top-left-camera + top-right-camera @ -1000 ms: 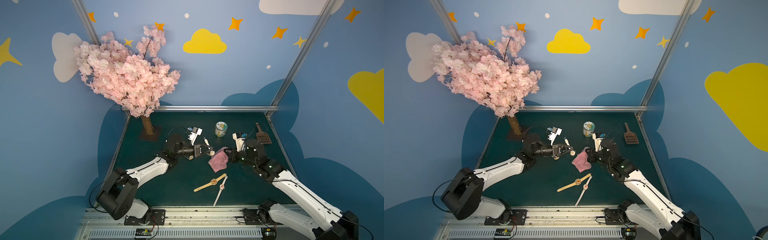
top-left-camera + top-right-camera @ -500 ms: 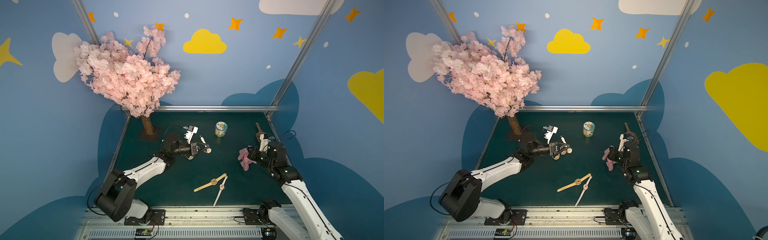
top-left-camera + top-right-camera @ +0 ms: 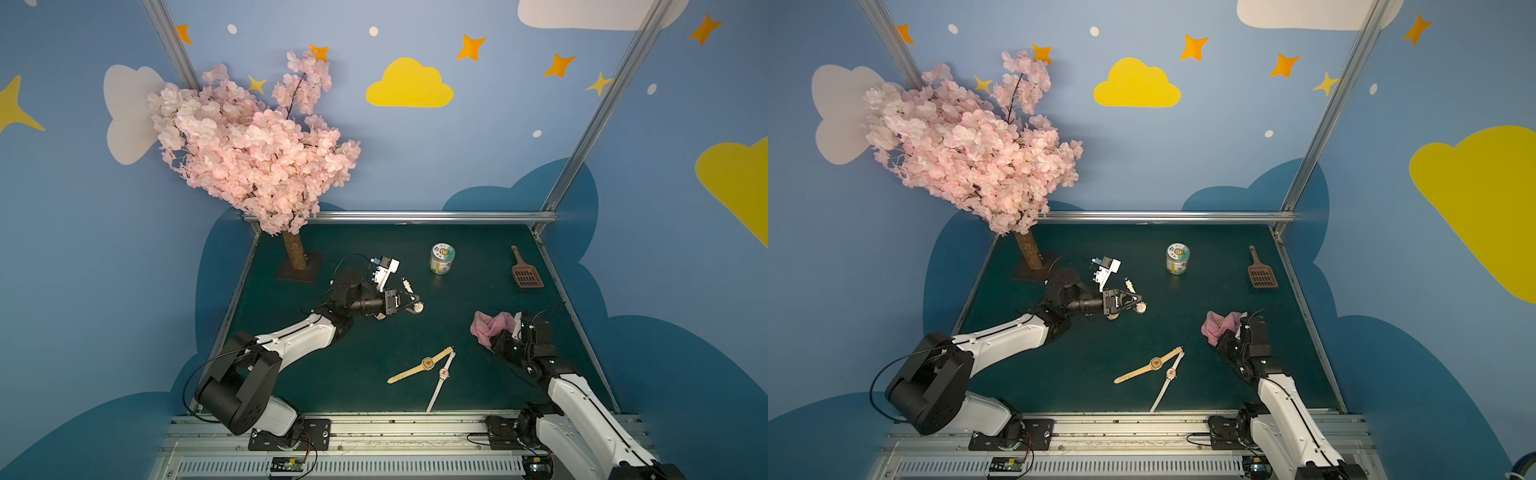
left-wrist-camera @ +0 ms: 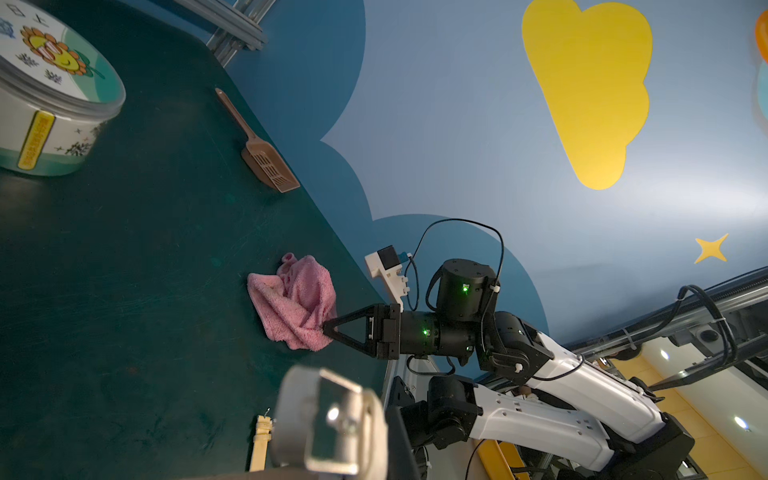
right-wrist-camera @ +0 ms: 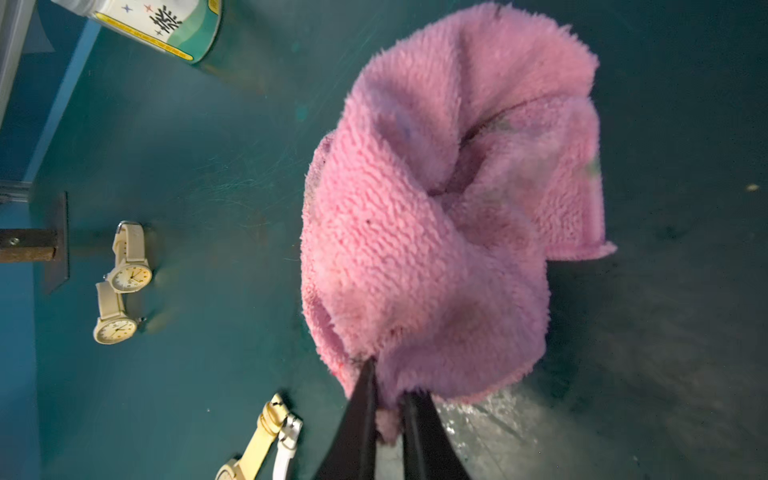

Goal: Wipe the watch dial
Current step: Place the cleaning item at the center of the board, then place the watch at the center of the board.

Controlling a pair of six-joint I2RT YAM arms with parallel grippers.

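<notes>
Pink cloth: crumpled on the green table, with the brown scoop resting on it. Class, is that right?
Not quite: the brown scoop lies apart from the pink cloth, by the table's back right corner, as both top views show. The rest holds.

Both top views evenly lit; left wrist view: edges bowed; watch (image 4: 328,419) blurred, lower centre; right wrist view: cloth (image 5: 424,232) sharp; table (image 5: 490,409) glare below it.

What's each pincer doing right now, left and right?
Left pincer: closed, holding the cream watch.
Right pincer: closed on an edge of the pink cloth.
</notes>
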